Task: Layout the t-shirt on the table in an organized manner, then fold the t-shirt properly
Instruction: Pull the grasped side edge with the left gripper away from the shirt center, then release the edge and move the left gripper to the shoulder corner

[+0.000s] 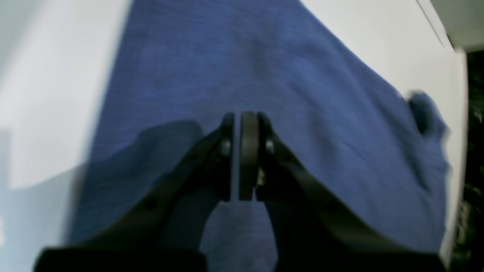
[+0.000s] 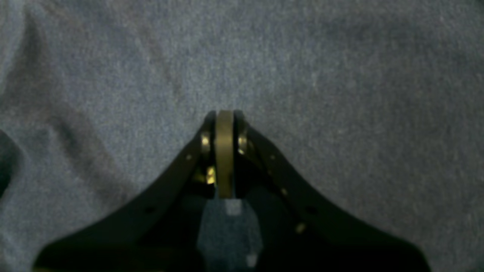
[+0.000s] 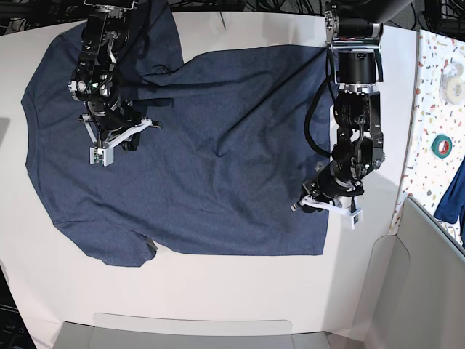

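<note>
The dark navy cotton short-sleeved t-shirt (image 3: 189, 145) lies spread flat on the big white smooth worktop (image 3: 240, 291), with its plain side up. One sleeve points to the top of the base view and the other sleeve to the bottom. The left gripper (image 1: 241, 117) sits over the shirt's straight edge near the worktop's side; its black fingers (image 1: 249, 151) are almost pressed together, but I cannot tell if cloth is pinched between them. The right gripper (image 2: 225, 113) hangs over the shirt near the top sleeve, fingers clenched tight, holding nothing
</note>
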You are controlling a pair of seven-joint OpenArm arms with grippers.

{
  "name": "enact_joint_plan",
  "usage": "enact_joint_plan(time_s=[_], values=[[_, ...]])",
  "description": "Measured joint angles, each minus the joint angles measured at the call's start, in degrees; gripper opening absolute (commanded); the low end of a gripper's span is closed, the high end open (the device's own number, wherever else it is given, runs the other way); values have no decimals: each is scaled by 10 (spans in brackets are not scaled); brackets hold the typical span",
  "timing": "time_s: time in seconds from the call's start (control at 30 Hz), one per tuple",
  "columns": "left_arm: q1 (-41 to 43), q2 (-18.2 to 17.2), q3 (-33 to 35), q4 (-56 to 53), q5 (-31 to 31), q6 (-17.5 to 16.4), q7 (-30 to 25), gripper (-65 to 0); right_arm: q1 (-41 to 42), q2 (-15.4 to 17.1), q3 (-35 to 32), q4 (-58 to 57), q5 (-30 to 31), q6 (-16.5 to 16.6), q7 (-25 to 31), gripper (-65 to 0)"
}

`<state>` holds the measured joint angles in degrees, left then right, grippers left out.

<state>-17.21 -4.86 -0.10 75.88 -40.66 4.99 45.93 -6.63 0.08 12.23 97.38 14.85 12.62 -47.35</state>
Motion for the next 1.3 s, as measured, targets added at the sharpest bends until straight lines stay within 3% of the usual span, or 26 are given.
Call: enact_joint_plan(time_s=[0.17,0.27,0.43,0.53,0.73,0.97,1.23,1.3], values=[[-6,12,2,-84,-2,-21,-4,-617,0,-1,0,0,1,0,0,-650],[-16,5,0,-137,-34,-44,-41,-617,-2,-1,0,0,0,0,0,-650],[-64,5,0,-226,-24,-43,-106,-617,-3,-1,0,0,0,0,0,-650],[-85,-6,1,-266,-29,-52,-116,-616,-2,-1,0,0,0,0,0,-650],[-133,-14,7,-335,-23,-45,-158,-615,-2,-1,0,0,0,0,0,-650],[-176,-26,100,-396,-15,-37,-232,-615,-2,-1,0,0,0,0,0,-650],[-202,-26,139,-449,-16,-40,-291,-615,-2,-1,0,0,0,0,0,-650],[-216,-25,139,-469,-15,-24,-295,-614,-2,-1,1,0,0,0,0,-650]])
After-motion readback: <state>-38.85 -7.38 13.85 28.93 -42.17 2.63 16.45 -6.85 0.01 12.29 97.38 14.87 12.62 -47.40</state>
